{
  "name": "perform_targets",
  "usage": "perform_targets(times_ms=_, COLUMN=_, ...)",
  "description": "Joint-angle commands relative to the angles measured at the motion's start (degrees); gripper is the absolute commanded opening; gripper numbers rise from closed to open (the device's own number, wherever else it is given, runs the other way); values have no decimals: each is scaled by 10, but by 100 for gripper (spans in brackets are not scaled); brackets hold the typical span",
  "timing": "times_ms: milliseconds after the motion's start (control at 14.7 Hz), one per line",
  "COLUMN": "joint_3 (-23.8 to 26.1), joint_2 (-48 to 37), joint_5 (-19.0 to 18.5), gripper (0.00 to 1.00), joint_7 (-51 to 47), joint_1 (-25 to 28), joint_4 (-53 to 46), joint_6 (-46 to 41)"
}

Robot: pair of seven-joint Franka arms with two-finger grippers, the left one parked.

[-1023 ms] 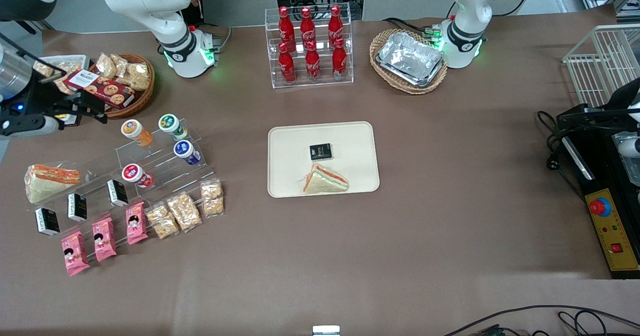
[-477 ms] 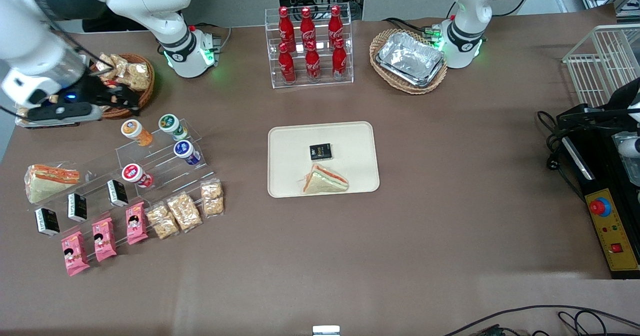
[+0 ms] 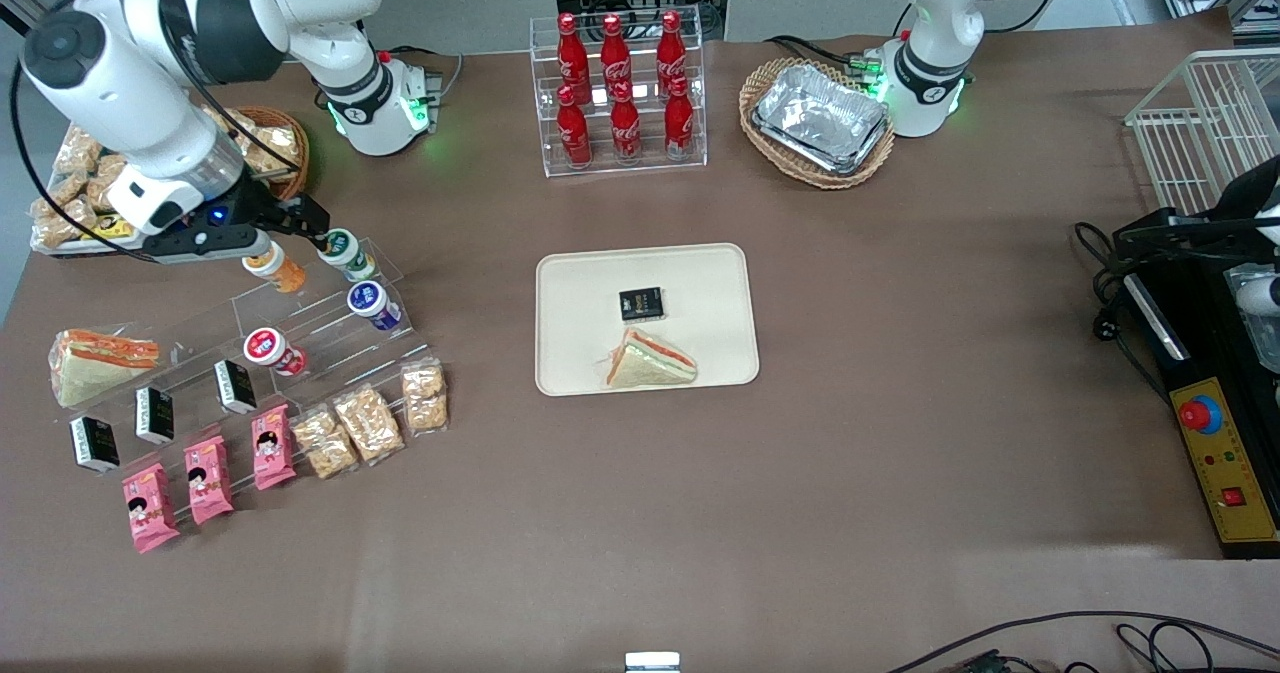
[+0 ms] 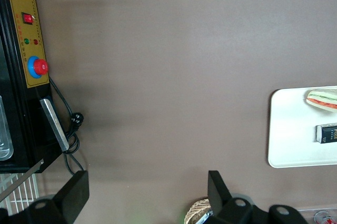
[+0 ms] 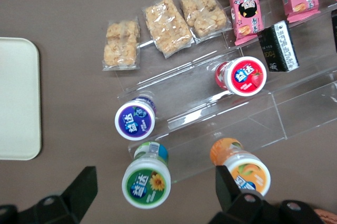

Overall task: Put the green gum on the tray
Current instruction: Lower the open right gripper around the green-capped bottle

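Currently end effector (image 3: 300,223) spread apart above green gum (image 5: 146,183); off-centre descent risks knocking orange canister (image 5: 245,173) beside it, missing tray (image 3: 580,293).

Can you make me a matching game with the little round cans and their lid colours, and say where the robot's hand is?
Things:
1. green gum
2. can beside it on the top step
3. can one step lower
4. can on that same step, farther from the green gum

Lids:
A. red
B. orange
C. green
D. blue

Pairs: 1-C, 2-B, 3-D, 4-A.

The gripper hovers open above the green gum.
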State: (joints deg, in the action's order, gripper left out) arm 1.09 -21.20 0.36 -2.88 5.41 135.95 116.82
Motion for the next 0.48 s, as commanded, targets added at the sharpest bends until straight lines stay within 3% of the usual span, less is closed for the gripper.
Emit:
perform_targets(times_ms=0, joint_3=-1, joint_2=-23, joint_5=10, gripper=100, joint_7=-12, joint_1=-1, joint_4=66, joint_6=67)
perform_targets(times_ms=409, joint_3=0, joint_2=-24, joint_5=9, gripper=100, joint_7=-28, joint_1=0, joint_4=107, joint_6=104)
